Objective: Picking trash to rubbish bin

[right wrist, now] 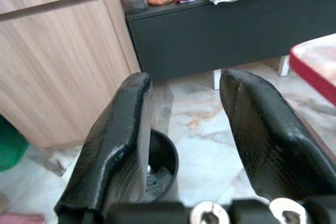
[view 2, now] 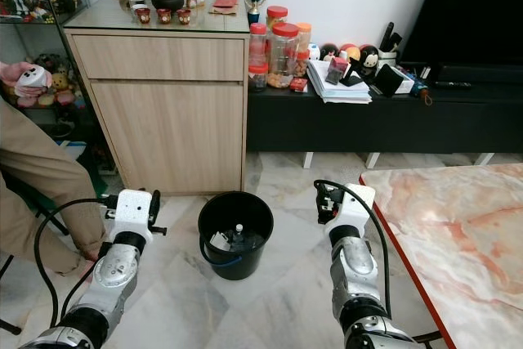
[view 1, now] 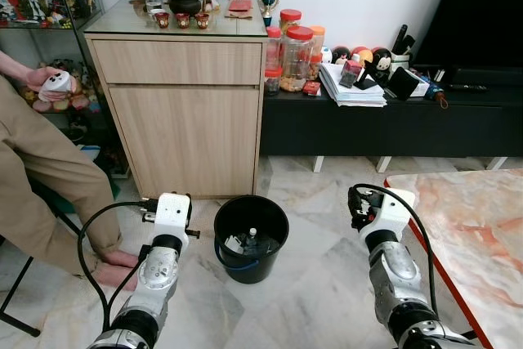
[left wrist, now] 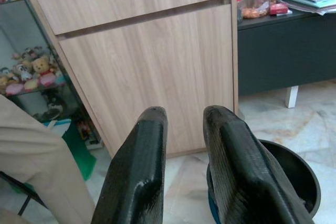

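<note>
A black rubbish bin (view 1: 251, 237) stands on the marble floor in front of me, between my two arms. Inside it lie a small bottle and other bits of trash (view 1: 248, 243). My left gripper (left wrist: 185, 116) is raised to the left of the bin; its fingers stand a little apart, open, with nothing between them, and the bin's rim (left wrist: 294, 171) lies just past them. My right gripper (right wrist: 184, 80) is held to the right of the bin, open wider and also bare, with the bin (right wrist: 160, 156) below and beyond its fingers.
A person in beige trousers (view 1: 41, 169) sits at the left, a foot (view 1: 122, 261) near my left arm (view 1: 159, 267) and a hand holding a white device (view 1: 55, 83). Behind the bin stand a wooden cabinet (view 1: 184, 112) and a black low bench (view 1: 384, 124). A red-edged marble table (view 1: 474, 234) is on the right.
</note>
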Controlling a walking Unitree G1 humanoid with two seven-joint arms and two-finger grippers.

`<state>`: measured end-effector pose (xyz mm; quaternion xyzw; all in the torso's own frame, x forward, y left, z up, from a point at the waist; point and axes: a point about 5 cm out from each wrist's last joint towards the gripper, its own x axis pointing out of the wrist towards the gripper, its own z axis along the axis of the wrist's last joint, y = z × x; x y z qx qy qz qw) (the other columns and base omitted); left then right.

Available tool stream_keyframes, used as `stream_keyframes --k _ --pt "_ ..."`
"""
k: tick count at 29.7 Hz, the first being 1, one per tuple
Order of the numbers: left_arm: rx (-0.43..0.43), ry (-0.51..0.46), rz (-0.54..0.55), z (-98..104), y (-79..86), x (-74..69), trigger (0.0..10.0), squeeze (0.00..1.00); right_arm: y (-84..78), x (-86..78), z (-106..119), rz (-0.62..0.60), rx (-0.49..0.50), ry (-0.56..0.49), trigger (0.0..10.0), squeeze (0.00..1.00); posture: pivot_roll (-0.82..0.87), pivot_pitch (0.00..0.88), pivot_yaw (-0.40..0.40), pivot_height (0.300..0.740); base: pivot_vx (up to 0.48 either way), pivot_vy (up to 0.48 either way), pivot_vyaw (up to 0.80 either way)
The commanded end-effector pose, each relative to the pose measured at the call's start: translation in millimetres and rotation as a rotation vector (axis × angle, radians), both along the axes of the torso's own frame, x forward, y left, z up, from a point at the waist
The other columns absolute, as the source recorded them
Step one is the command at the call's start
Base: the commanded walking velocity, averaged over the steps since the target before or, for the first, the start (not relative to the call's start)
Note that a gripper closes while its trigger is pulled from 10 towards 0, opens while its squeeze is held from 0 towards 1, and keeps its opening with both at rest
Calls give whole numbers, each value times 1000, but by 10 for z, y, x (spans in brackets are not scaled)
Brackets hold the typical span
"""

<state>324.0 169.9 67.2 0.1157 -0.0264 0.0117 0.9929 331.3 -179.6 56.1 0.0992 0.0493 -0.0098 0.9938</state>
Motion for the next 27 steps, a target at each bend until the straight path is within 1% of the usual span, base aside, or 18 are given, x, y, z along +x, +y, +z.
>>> stream_keyframes --k 1,4,5,7,11,13,23,27 --pt "4 15 8 -38 20 -22 10000 0 7 -25 -37 -2 -1 11 10000 0 12 1 -62 740 0 0 0" --pt "7 20 13 -60 47 -44 10000 0 31 -22 -40 5 -3 15 10000 0 13 1 -62 740 0 0 0" --pt "7 24 33 -70 105 -58 10000 0 39 -15 -34 6 -3 15 10000 0 14 0 -63 740 0 0 0" --pt "5 25 43 -71 134 -61 10000 0 37 -10 -29 5 -1 13 10000 0 14 0 -63 740 0 0 0" --pt "7 24 41 -64 139 -52 10000 0 20 -8 -25 0 -2 14 10000 0 17 0 -67 740 0 0 0" --pt "-7 26 45 -57 140 -40 10000 0 -2 -4 -16 -8 -3 11 10000 0 12 0 -68 740 0 0 0" --pt "-8 23 46 -16 160 -1 10000 0 5 31 19 -13 1 9 10000 0 13 5 -66 740 0 0 0" --pt "-6 20 46 -7 180 2 10000 0 25 34 17 -9 5 12 10000 0 14 3 -66 740 0 0 -572"
